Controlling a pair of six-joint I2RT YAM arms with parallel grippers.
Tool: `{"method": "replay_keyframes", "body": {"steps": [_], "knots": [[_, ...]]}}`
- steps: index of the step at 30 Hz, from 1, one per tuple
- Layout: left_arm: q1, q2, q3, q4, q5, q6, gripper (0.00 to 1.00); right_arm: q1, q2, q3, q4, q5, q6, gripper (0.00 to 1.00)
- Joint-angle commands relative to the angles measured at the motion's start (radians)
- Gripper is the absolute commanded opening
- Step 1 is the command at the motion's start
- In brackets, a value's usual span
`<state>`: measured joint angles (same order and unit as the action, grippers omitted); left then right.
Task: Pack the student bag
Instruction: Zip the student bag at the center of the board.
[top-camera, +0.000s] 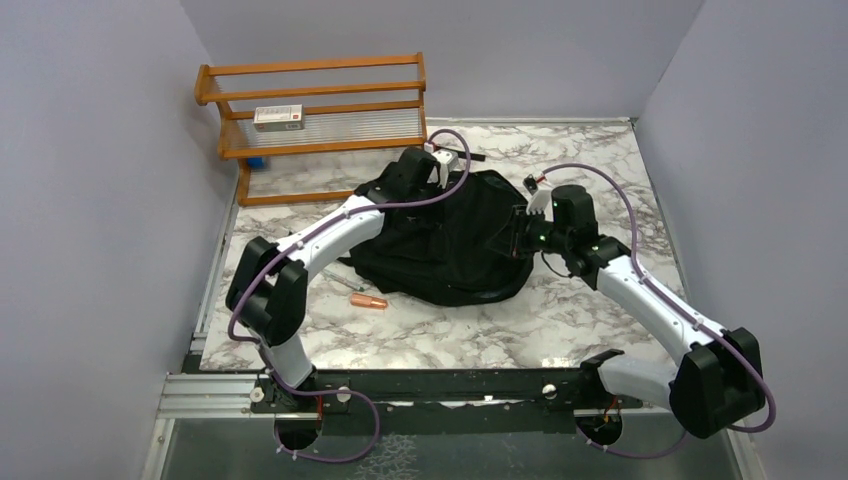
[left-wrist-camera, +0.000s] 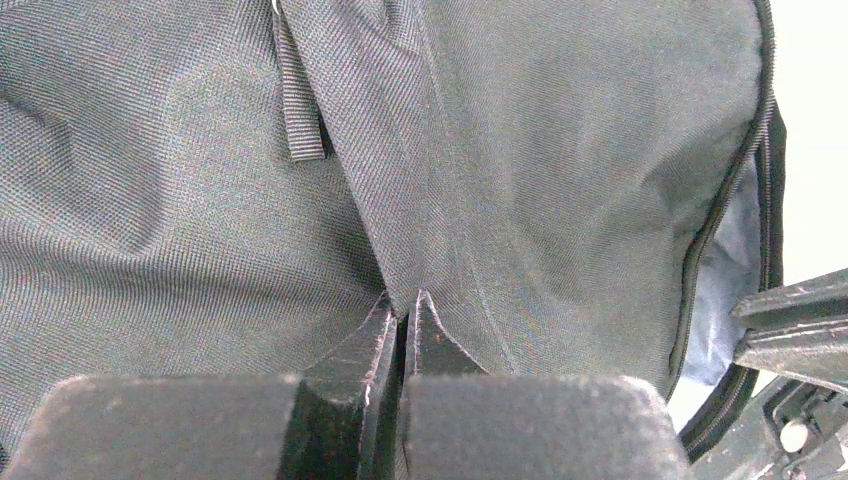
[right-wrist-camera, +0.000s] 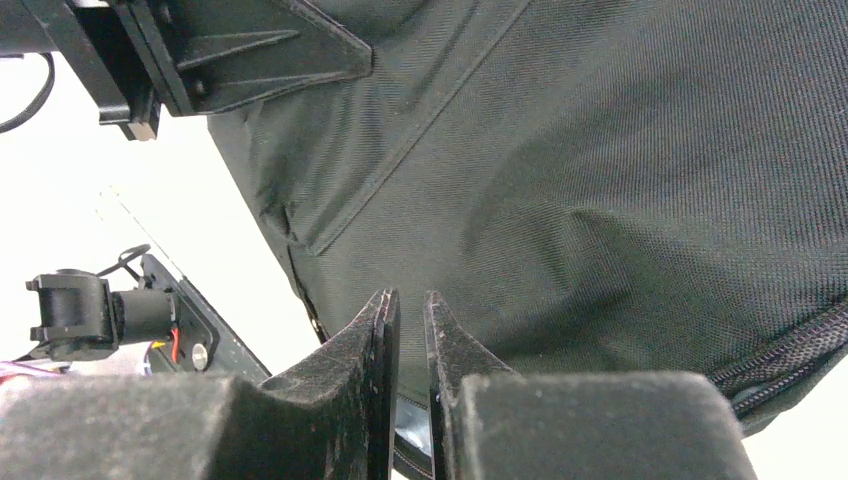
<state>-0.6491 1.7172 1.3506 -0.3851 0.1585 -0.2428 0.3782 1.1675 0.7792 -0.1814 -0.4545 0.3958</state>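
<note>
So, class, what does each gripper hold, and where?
Left gripper pinches a fabric fold of the student bag. Right gripper, nearly closed at the bag's edge: cannot tell.

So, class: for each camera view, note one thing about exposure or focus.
Top external: even light, sharp, but the black backpack shows little detail. Left wrist: fabric weave crisp, table blown out white at right. Right wrist: table washed out at left, the right gripper blurred at its base near the lens.
</note>
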Motion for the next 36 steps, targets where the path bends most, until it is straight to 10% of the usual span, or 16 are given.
{"method": "replay_keyframes", "body": {"steps": [1,19,36], "knots": [[0.012,-0.077,0.050,0.037,0.085,0.002,0.00,0.001,-0.044,-0.016,0.016,0.022,0.015,0.19],[0.049,-0.110,-0.073,0.143,0.140,-0.053,0.00,0.019,-0.165,-0.006,0.082,-0.114,-0.138,0.26],[0.079,-0.070,-0.095,0.177,0.193,-0.084,0.00,0.536,0.035,0.001,0.273,0.218,-0.497,0.38]]}}
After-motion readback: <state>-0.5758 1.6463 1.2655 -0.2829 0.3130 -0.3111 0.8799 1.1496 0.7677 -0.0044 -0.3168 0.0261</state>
